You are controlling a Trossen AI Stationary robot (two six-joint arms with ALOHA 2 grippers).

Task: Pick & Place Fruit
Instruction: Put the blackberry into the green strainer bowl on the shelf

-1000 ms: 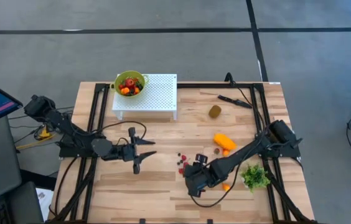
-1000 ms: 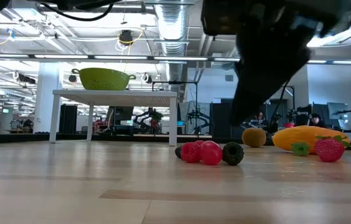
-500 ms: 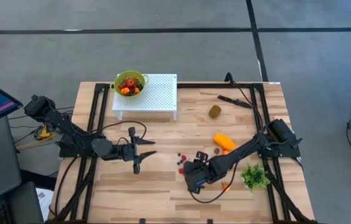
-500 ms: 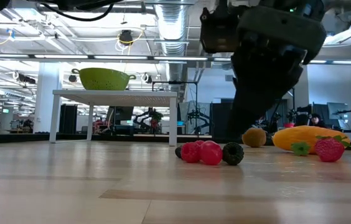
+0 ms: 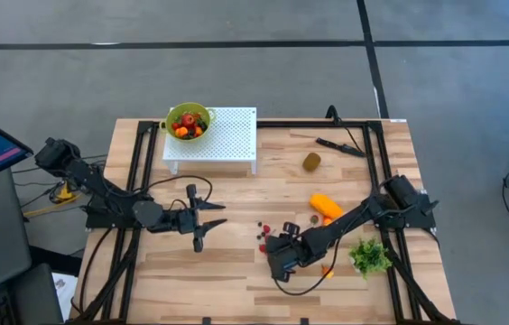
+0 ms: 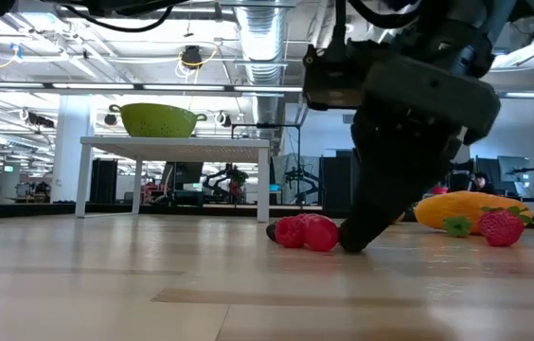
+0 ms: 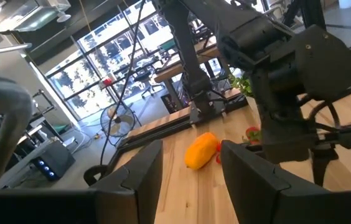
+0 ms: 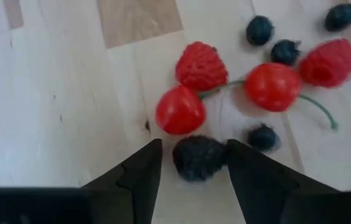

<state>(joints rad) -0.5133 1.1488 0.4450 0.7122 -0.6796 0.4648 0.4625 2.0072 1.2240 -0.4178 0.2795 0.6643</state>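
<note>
A: Where is the fruit the right arm is working on?

B: A dark, bumpy blackberry-like piece (image 8: pixel 199 157) lies on the pale wooden table (image 5: pixel 236 271), between the two dark fingers of the right gripper (image 8: pixel 191 163). The fingers stand on either side of it, spread apart, and I can't tell whether they touch it; it rests on the wood.

A: What lies around it?

B: Just beside it are two glossy red cherries joined by thin green stems (image 8: pixel 272 86), two red raspberries (image 8: pixel 201 65) and a few small dark blueberries (image 8: pixel 259 29). From above, this cluster sits near the middle of the table, at the right gripper's tip (image 5: pixel 273 253).

A: And the bigger fruit?

B: The elongated orange fruit (image 5: pixel 325 205) lies a little further off, and the brownish-olive oval kiwi (image 5: pixel 312 162) sits beyond it, toward the black knife (image 5: pixel 340 146). A green leafy bunch (image 5: pixel 370 256) sits beside the right arm.

A: The rest?

B: A lime-green colander (image 5: pixel 189 120) holding red and orange pieces stands on a white perforated stand (image 5: pixel 227 135) at the table's far edge. The left gripper (image 5: pixel 208 217) hovers with its fingers parted and nothing between them, well apart from the berries.
</note>
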